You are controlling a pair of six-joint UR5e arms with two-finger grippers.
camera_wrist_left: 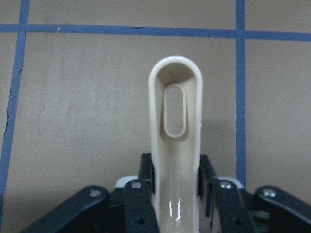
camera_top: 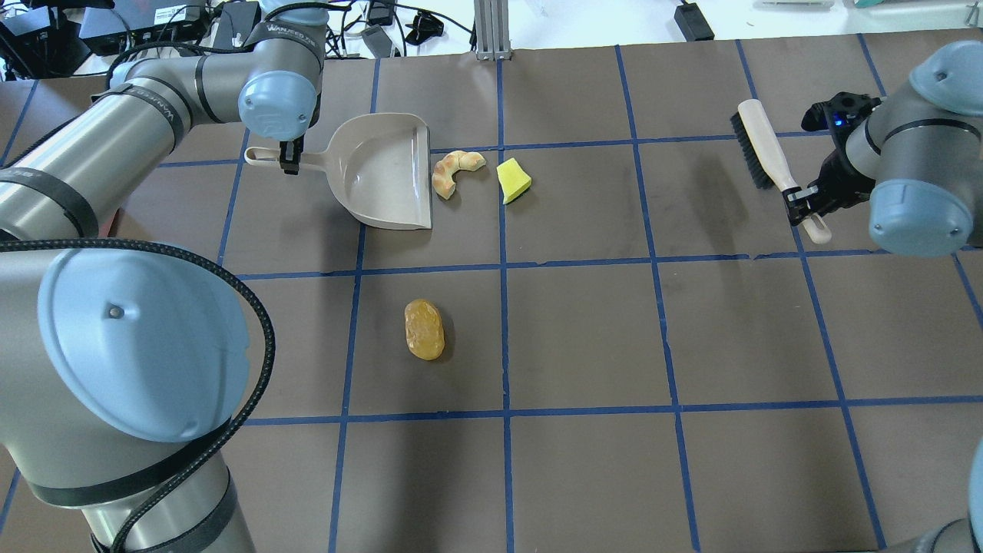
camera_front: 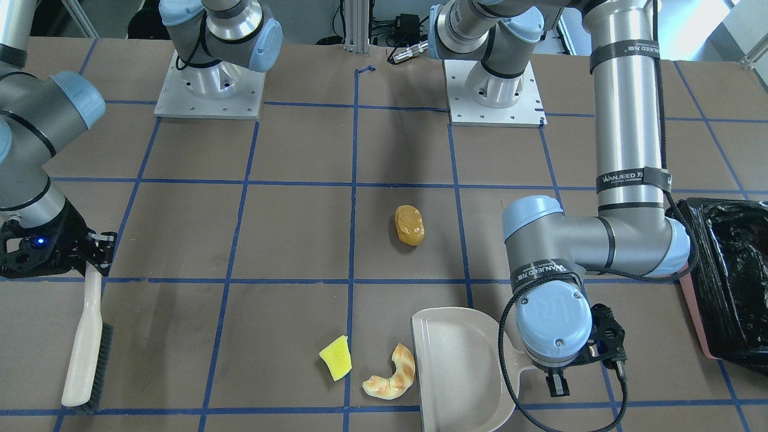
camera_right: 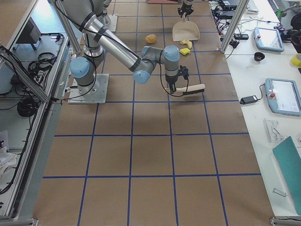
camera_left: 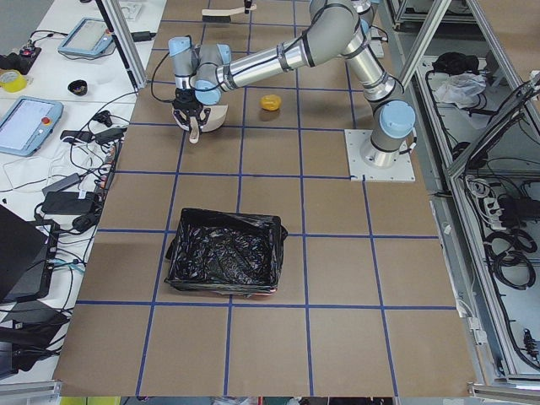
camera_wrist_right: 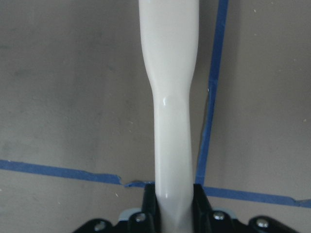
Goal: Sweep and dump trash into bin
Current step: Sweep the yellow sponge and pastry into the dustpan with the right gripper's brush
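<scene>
Brown paper-covered table (camera_top: 584, 338), ruled into squares by blue tape; two robot arms at work on it.

1. Left gripper (camera_top: 289, 164): mostly hidden under its wrist in the overhead view. The left wrist view shows both fingers (camera_wrist_left: 146, 170) pressed against the sides of the dustpan handle (camera_wrist_left: 175, 111), whose slotted end sticks out past them. The pan itself is outside that view.
2. Dustpan (camera_top: 384, 173): beige, tilted, its handle held up off the table, its open lip facing 3 o'clock in the overhead view.
3. Croissant-like bread piece (camera_top: 453, 170): curved, tan, just beside the dustpan lip at 3 o'clock from the left gripper, with the pan between them. Whether it touches the lip cannot be told.
4. Yellow-green sponge wedge (camera_top: 512, 180): just beside the croissant, at its 3 o'clock, straddling a tape line.
5. Orange-yellow glossy lump (camera_top: 424, 329): alone in a square, at about 5 o'clock from the left gripper and well apart from the dustpan.
6. Bin (camera_front: 732, 276): pink, lined with crinkled black bag, cut off by the front-facing view's right edge, at 2 o'clock from the left gripper there; only a sliver of pink shows. Only a sliver of it is in the overhead view.
7. Right gripper (camera_top: 802, 201): clamped on the narrow neck of the brush handle, as the right wrist view shows.
8. Brush (camera_top: 768, 150): cream handle, dark bristles, well apart from all the trash, which lies at 9 o'clock. Whether the bristles touch the table cannot be told.
</scene>
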